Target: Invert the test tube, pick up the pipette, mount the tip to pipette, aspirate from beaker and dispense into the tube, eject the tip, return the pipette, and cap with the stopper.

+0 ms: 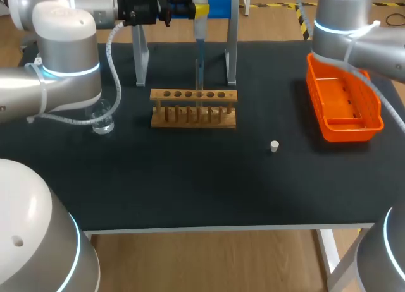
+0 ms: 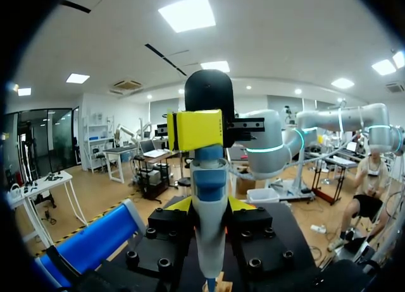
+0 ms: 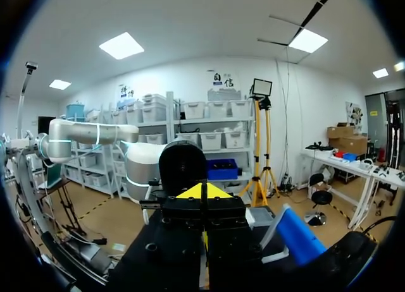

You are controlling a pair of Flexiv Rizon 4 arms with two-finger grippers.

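Rounded grey links of the left arm (image 1: 38,241) and right arm (image 1: 386,254) fill the near corners of the head view, at 7 and 5 o'clock. Beyond them on the black table (image 1: 190,184) the stopper (image 1: 274,146) stands alone, at 4 o'clock from the rack (image 1: 193,109) and well apart from it. The beaker (image 1: 102,119) sits at 9 o'clock from the rack, partly hidden by the left arm. An orange basket (image 1: 345,105) lies at 3 o'clock, near the table's edge and under the right arm. At 12 o'clock from the rack is the stand (image 1: 231,48), with the pipette (image 1: 199,52) hanging upright between its 2 legs. The pipette's tip (image 1: 199,83) points down at a middle hole of the rack; I cannot tell whether a tube stands there. In the left wrist view the left gripper (image 2: 209,206) is clamped on the pipette's body, 1 yellow fingertip showing on each side. The right gripper (image 3: 202,192) has its 2 yellow tips pressed together with nothing between them.
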